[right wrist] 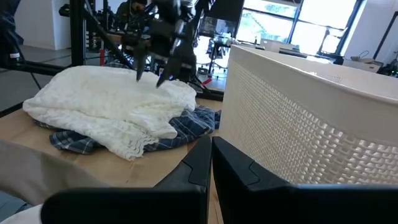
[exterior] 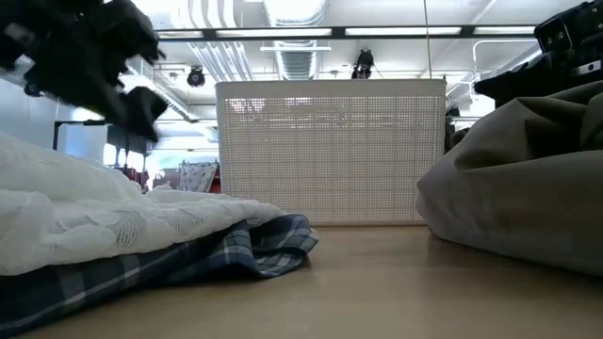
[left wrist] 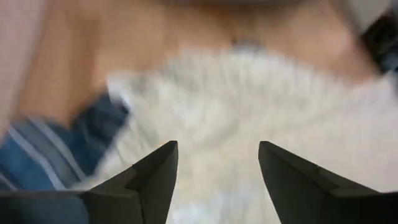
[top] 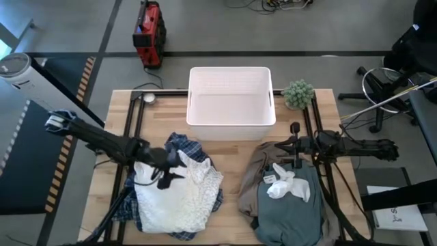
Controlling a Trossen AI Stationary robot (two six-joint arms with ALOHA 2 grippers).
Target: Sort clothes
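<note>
A white textured top [top: 179, 195] lies on a blue-white plaid shirt [top: 186, 145] at the table's left. My left gripper [top: 166, 179] hangs over the top, open and pointing down, with its fingers [left wrist: 155, 180] just above the fabric. It also shows in the right wrist view [right wrist: 151, 78]. At the table's right, a small white piece [top: 287, 183] lies on a dark grey-green tee [top: 287, 217], beside a taupe garment [top: 256, 171]. My right gripper [top: 283, 147] is shut and empty, held level over the taupe garment's far edge.
A white rectangular plastic bin [top: 231, 102] stands at the far middle of the table, close to my right gripper [right wrist: 211, 163]. A small green plant [top: 298, 93] stands to its right. Bare wood [top: 231, 178] shows between the two piles.
</note>
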